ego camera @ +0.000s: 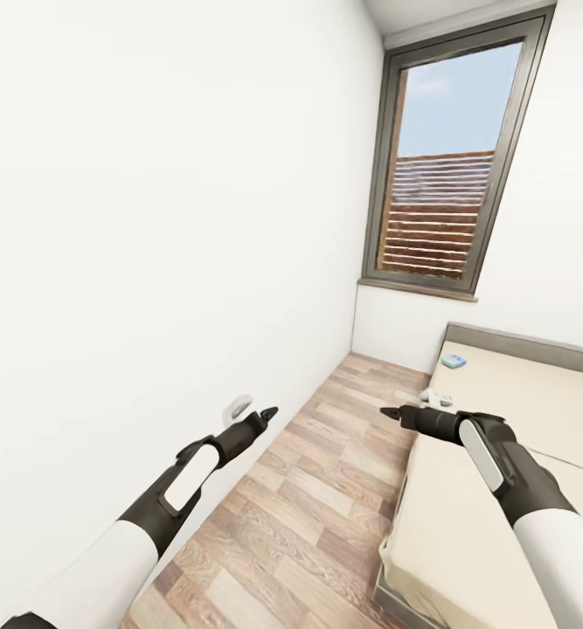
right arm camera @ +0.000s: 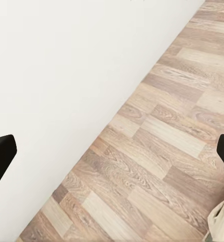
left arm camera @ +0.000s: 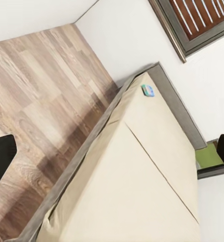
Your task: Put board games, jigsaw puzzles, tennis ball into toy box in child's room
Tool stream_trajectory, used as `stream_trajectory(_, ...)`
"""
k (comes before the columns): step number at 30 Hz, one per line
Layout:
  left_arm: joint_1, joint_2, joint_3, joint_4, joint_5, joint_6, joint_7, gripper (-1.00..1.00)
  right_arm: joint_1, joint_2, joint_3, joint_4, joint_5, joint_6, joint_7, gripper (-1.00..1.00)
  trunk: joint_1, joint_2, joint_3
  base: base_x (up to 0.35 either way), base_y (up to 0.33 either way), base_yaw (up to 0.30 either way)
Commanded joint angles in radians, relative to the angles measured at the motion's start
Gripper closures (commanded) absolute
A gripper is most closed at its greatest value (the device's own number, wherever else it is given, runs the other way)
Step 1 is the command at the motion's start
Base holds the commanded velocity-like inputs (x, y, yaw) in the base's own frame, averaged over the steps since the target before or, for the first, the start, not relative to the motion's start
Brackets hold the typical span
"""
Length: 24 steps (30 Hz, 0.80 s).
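Note:
The bed (ego camera: pixel 501 454), with a beige mattress and a grey headboard, fills the right side of the head view. A small blue-green board game (ego camera: pixel 454 360) lies near the headboard, and it appears as the board game (left arm camera: pixel 148 90) in the left wrist view. A small white part of my own right arm shows just beyond my right gripper (ego camera: pixel 394 413). My left gripper (ego camera: pixel 260 418) hangs over the floor by the wall. Both grippers are open and hold nothing. The table, toy box, jigsaw puzzles and tennis ball are out of view.
A strip of wood-plank floor (ego camera: pixel 326 489) runs between the white wall (ego camera: pixel 151 262) on the left and the bed. A tall grey-framed window (ego camera: pixel 448 175) stands at the far end. A small white part of my own left arm shows low against the wall.

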Motion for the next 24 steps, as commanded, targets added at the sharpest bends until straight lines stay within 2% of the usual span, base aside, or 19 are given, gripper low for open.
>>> stream_trajectory(1,0.001,0.0,0.0,0.0,0.006,0.003,-0.001,-1.0,0.0,-0.001,0.009,-0.001,0.001,0.003,0.002,-1.0,0.001,-0.001,0.0,0.245,0.0,-0.036)
stream_trajectory(9,0.006,0.0,0.0,0.0,0.006,0.002,-0.004,-1.0,0.001,-0.002,0.025,-0.004,0.0,0.004,0.002,-1.0,0.001,-0.001,0.0,0.167,0.0,-0.029)
stream_trajectory(24,0.007,-0.001,0.0,0.0,0.005,0.002,-0.005,-1.0,0.001,-0.002,0.031,-0.009,0.0,0.008,0.001,-1.0,0.001,-0.001,-0.017,0.034,0.0,-0.075)
